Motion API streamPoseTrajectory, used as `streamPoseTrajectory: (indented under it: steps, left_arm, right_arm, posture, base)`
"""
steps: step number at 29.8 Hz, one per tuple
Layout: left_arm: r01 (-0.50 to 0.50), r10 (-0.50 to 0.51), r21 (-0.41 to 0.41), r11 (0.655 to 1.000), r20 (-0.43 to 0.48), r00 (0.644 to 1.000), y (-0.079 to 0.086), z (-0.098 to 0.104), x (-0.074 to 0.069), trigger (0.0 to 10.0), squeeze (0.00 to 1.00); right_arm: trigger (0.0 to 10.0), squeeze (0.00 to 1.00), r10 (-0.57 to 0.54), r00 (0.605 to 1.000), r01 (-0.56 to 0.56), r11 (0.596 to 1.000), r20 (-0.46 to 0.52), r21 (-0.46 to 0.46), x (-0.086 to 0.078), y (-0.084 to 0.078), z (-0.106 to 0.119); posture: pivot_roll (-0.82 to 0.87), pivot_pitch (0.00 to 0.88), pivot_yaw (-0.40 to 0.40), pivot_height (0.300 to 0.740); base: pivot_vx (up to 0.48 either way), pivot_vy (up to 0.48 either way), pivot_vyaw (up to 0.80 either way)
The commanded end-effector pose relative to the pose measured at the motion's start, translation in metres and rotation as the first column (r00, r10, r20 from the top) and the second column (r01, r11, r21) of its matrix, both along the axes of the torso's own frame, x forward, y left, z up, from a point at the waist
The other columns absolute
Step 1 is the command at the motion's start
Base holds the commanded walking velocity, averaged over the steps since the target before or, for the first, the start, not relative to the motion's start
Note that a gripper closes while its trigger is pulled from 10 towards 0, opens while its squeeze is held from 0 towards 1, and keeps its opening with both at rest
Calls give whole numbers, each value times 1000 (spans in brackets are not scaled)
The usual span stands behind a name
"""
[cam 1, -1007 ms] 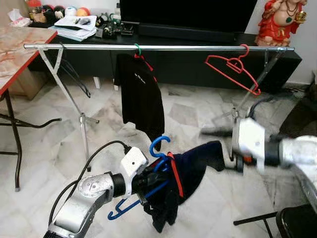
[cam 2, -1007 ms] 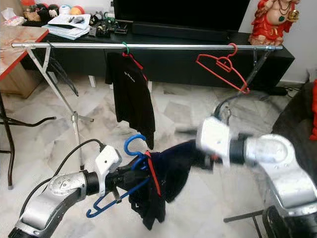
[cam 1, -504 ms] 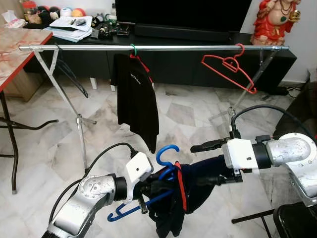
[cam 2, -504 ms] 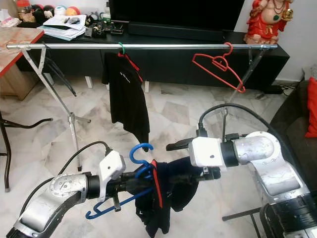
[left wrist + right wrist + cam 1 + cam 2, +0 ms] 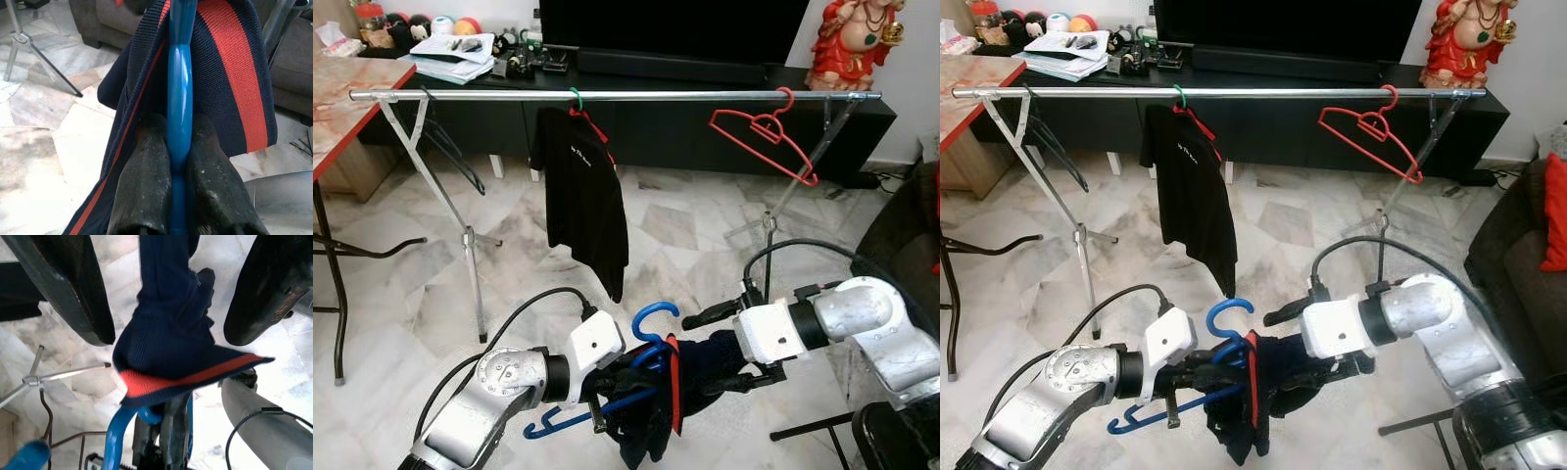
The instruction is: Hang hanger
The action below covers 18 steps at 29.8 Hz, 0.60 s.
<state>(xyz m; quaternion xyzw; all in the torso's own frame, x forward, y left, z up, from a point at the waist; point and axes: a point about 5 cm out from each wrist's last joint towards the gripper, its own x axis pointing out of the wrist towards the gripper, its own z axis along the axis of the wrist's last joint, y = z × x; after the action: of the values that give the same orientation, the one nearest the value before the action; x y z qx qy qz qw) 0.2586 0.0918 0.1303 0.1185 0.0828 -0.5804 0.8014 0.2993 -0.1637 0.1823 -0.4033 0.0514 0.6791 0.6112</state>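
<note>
left wrist: left gripper (image 5: 178, 161) fingers clamp blue hanger (image 5: 180, 98); right wrist: right gripper (image 5: 166, 298) fingers spread astride navy garment (image 5: 171, 333)

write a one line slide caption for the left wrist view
Left gripper shut on the blue hanger, whose navy garment with orange stripes drapes over it above the marble floor.

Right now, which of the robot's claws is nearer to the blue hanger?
Left. The left gripper is shut on the blue hanger, pinching its bar. The right gripper is open around the navy garment draped over it, not touching the hanger.
</note>
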Motion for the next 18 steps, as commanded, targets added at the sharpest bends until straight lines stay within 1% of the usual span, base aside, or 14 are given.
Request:
streamPoseTrajectory:
  steps: [1,9,13,18]
  left_arm:
    - [69,-68,-13,998,72,995,-10,13,-4,10000,0]
    - [96,-96,9,995,99,990,-13,15,-5,10000,0]
    - [110,-110,12,994,102,989,-16,15,-7,10000,0]
    - [118,-118,10,993,118,986,-18,17,-6,10000,0]
  right_arm:
    - [10000,0,9,1000,-9,1000,29,-20,3,6,0]
    - [10000,0,-4,1000,5,1000,23,-27,7,13,-8]
    - [10000,0,-11,1000,12,998,12,-60,8,13,-13]
    - [10000,0,-17,999,14,995,-32,-100,7,11,-20]
  posture:
    - [-14,115,-82,740]
    - [-8,109,-84,740]
    - [-8,111,-88,740]
    - [-5,117,-91,740]
  base:
    - [0,0,0]
    - [0,0,0]
    - [0,0,0]
    - [0,0,0]
